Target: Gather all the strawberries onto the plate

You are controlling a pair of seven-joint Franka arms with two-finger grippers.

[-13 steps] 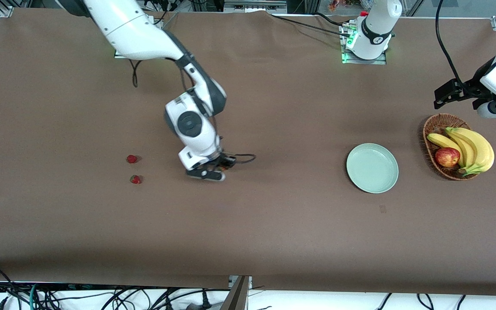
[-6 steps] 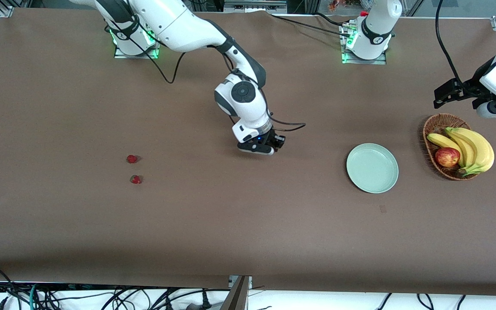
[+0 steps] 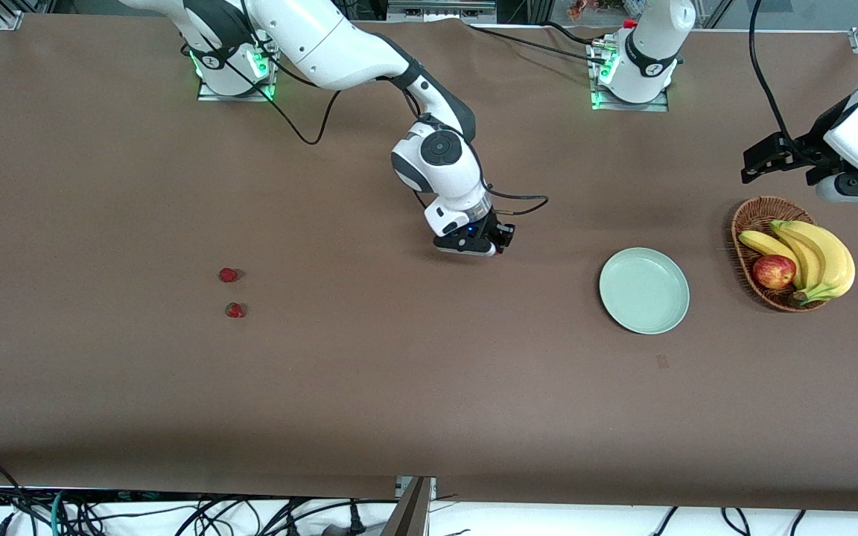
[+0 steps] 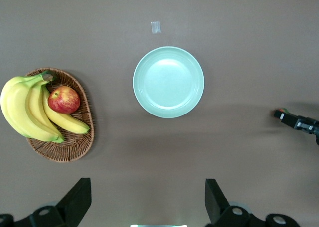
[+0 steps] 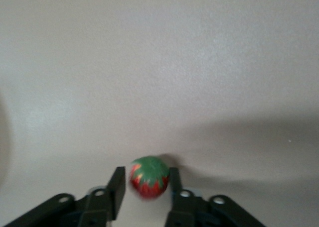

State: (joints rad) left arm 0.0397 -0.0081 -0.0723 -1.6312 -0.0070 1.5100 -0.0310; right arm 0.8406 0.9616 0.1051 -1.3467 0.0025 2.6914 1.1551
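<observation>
We count three strawberries in all. Two of them lie on the brown worktop toward the right arm's end, close together: one strawberry sits a little farther from the front camera, and the second strawberry a little nearer to it. The third strawberry shows in the right wrist view between the fingers of the right hand, its green cap up; whether the fingers touch it or stand just off its sides we cannot tell. That hand hangs over bare worktop between the two loose berries and the plate. Next comes the one plate, pale mint green, with nothing in it, lying flat toward the left arm's end. Just beside it, closer to that end, stands one wicker basket holding one bunch of bananas and one apple. The left hand waits in the air near the basket, its fingers spread wide apart with nothing between them.
</observation>
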